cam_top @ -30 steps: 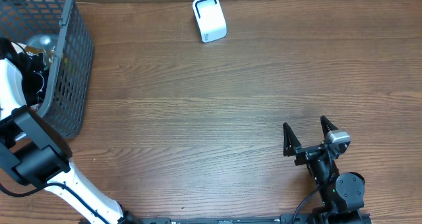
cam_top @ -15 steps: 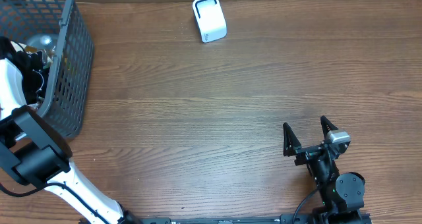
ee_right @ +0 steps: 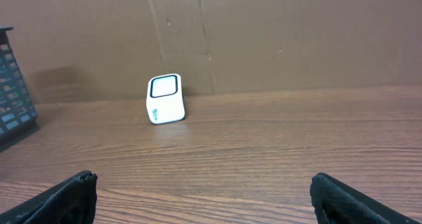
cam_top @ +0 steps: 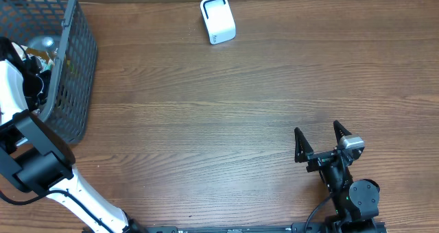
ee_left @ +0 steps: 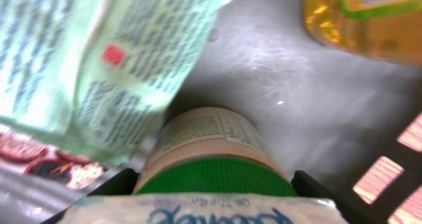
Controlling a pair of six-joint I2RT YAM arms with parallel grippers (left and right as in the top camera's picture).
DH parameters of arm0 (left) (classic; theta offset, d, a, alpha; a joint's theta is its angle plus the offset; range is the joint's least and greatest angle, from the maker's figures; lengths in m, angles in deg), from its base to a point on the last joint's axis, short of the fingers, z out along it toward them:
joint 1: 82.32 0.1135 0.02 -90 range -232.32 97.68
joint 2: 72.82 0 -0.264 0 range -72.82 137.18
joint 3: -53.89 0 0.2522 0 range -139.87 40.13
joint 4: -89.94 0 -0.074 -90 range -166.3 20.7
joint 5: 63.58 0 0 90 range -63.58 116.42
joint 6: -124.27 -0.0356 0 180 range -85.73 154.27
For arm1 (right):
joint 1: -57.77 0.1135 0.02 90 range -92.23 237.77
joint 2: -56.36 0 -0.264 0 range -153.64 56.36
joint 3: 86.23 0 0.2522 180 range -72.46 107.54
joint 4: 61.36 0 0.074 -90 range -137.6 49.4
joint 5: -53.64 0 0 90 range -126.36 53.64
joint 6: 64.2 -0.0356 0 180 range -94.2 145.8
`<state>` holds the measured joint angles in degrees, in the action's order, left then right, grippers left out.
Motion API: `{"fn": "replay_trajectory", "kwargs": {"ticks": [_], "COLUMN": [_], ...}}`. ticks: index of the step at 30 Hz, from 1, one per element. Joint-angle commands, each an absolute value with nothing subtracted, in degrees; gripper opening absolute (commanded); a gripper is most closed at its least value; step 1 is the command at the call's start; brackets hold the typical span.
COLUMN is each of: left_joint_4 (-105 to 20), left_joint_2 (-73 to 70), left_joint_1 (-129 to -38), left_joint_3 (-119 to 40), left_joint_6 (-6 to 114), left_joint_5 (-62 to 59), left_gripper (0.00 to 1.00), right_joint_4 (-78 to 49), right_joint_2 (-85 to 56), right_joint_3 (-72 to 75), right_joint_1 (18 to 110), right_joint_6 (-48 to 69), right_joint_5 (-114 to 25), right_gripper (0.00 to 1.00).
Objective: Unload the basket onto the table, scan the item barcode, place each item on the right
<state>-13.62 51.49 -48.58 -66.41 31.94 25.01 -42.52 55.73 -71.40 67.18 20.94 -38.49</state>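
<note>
Jar (ee_left: 208,141), green-lidded, in basket (cam_top: 75,75) at far left, straddled at lid (ee_left: 212,179) by left jaws, contact unclear; likely rigid, smooth, fairly heavy, best pinched across lid; right jaws wide, empty.

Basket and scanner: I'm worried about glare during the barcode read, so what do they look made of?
Basket: dark grey open mesh, matte, likely plastic or coated wire; the grid shows no shine. Scanner: white casing with smooth, slightly glossy rounded edges, probably moulded plastic, with a dark-framed window on its face.
</note>
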Motion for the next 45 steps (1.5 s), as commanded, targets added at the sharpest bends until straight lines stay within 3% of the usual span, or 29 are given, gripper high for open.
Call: {"fn": "replay_trajectory", "kwargs": {"ticks": [1,4,7,16,20,23,25,28,35,40,45], "left_joint_4": [-13.49,-13.51,-13.47,-14.3,-13.29,-12.51,-12.55,-13.21,-13.38,-12.7,-11.79], "left_joint_2": [50.62,50.6,50.62,50.6,50.6,50.6,50.6,50.6,50.6,50.6,50.6], "left_joint_1": [-48.65,-48.63,-48.63,-48.65,-48.65,-48.63,-48.65,-48.65,-48.95,-49.33,-50.16], "left_joint_3": [-68.01,-68.14,-68.07,-68.07,-68.07,-68.07,-68.07,-68.09,-68.09,-68.09,-68.09], "left_joint_6": [36.97,34.39,31.44,26.11,30.35,36.47,38.41,38.24,23.42,22.22,23.38], "left_joint_5": [31.11,31.08,31.06,27.94,26.32,26.84,26.84,26.91,26.82,26.43,26.41], "left_gripper": [0.8,0.9,0.9,0.62,0.6,0.65,0.73,0.95,1.0,0.85,0.77], "right_joint_4": [-42.93,-42.93,-42.93,-42.93,-42.93,-42.93,-42.93,-42.93,-42.93,-42.93,-42.93], "right_joint_2": [56.13,56.13,56.13,56.13,56.13,56.13,56.13,56.13,56.13,56.13,56.13], "right_joint_3": [-72.02,-72.02,-72.02,-72.02,-72.02,-72.02,-72.02,-72.02,-72.02,-72.02,-72.02], "right_joint_1": [67.03,67.03,67.03,67.03,67.03,67.03,67.03,67.03,67.03,67.03,67.03], "right_joint_6": [21.16,21.16,21.16,21.16,21.16,21.16,21.16,21.16,21.16,21.16,21.16], "right_joint_5": [-38.56,-38.58,-38.58,-38.56,-38.56,-38.56,-38.58,-38.58,-38.56,-38.58,-38.56], "right_gripper": [1.0,1.0,1.0,1.0,1.0,1.0,1.0,1.0,1.0,1.0,1.0]}}
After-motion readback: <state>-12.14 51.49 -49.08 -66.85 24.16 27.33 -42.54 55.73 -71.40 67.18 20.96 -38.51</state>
